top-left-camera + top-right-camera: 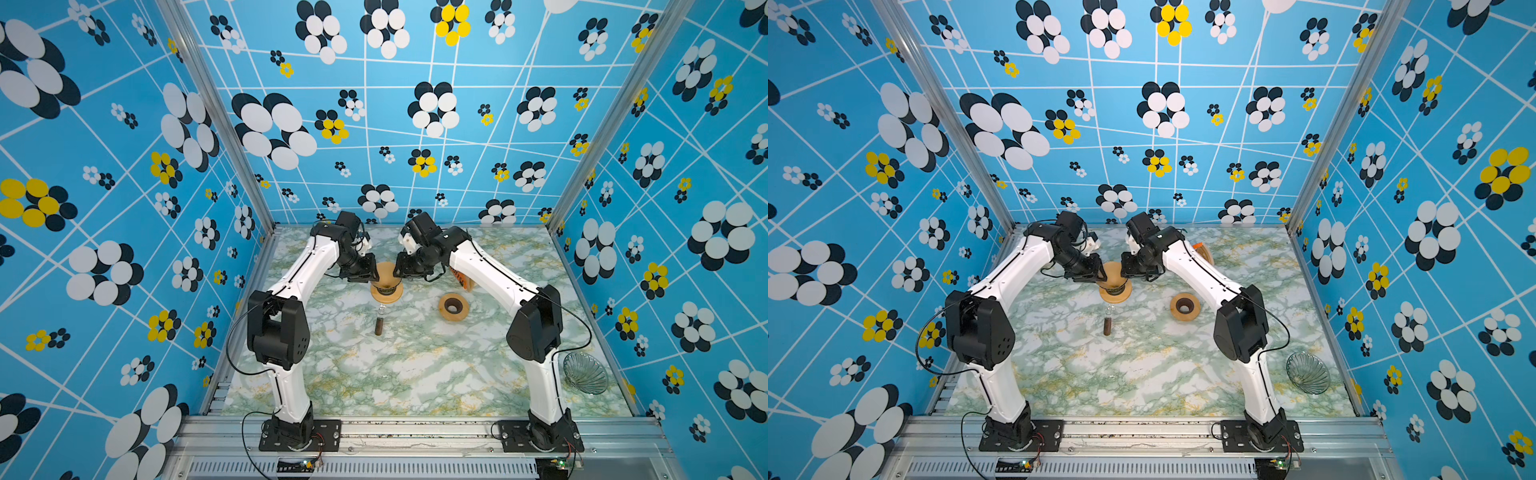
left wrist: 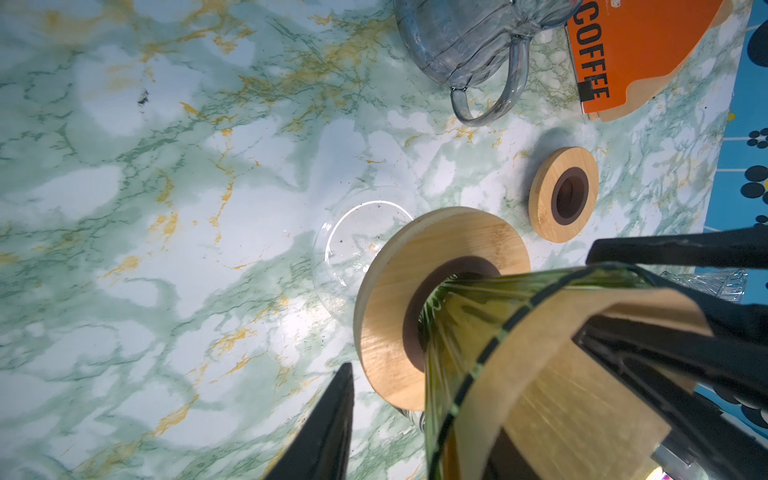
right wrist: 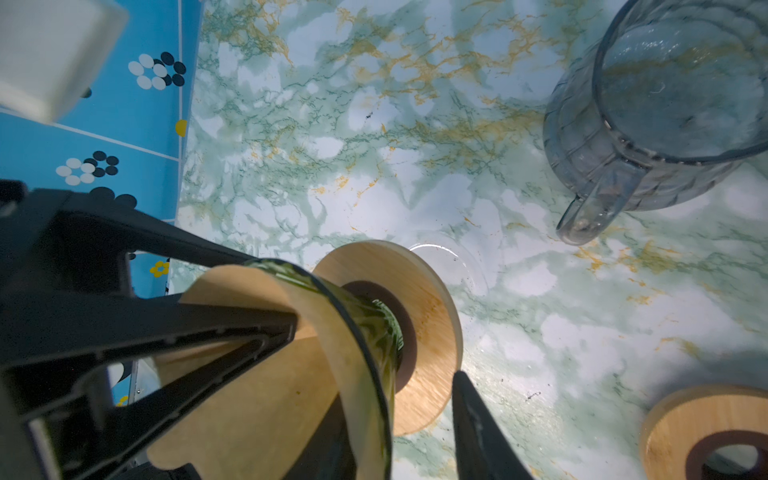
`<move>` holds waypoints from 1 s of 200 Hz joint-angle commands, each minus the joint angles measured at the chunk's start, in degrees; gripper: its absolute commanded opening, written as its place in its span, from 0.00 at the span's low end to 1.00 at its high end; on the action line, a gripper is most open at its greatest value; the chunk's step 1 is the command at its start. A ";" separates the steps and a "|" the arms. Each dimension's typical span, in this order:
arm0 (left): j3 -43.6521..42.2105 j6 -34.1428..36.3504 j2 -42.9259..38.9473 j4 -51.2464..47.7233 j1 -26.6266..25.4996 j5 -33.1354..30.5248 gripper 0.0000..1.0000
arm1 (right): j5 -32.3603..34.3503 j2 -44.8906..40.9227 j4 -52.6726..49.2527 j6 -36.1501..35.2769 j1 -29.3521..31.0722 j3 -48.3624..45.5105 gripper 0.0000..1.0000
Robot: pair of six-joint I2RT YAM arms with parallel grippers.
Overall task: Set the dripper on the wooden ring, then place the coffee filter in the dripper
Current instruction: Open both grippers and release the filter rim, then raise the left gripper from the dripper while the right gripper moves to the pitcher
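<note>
The coffee filter [image 3: 266, 395] sits inside the green glass dripper [image 2: 457, 332], toward the back of the surface [image 1: 415, 365]. The left gripper [image 1: 374, 274] and right gripper [image 1: 398, 272] straddle its rim from opposite sides. Their jaws are partly open and grip nothing, each with one finger inside, apparently seating the paper. The surface in front is open for withdrawal, and a spare wooden collar [image 1: 453, 306] lies near on the right.

The coffee filter [image 3: 257, 399] is matt tan paper. The dripper [image 3: 374, 328] is glossy green glass with a smooth wooden collar [image 3: 432, 299]. The counter [image 3: 415, 166] is shiny marble-print.
</note>
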 commanded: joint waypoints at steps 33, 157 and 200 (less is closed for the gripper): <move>2.26 0.37 0.71 -2.22 -0.62 -0.89 0.41 | -3.83 -4.17 3.38 0.72 -1.52 -2.21 0.45; 1.84 2.41 -8.12 -1.46 -1.22 -5.96 0.57 | -3.80 -17.43 13.05 -2.23 -3.21 -16.88 0.60; -3.51 2.72 -15.76 6.05 -2.63 -2.78 0.66 | 1.59 -25.16 14.83 -5.01 -3.32 -24.93 0.63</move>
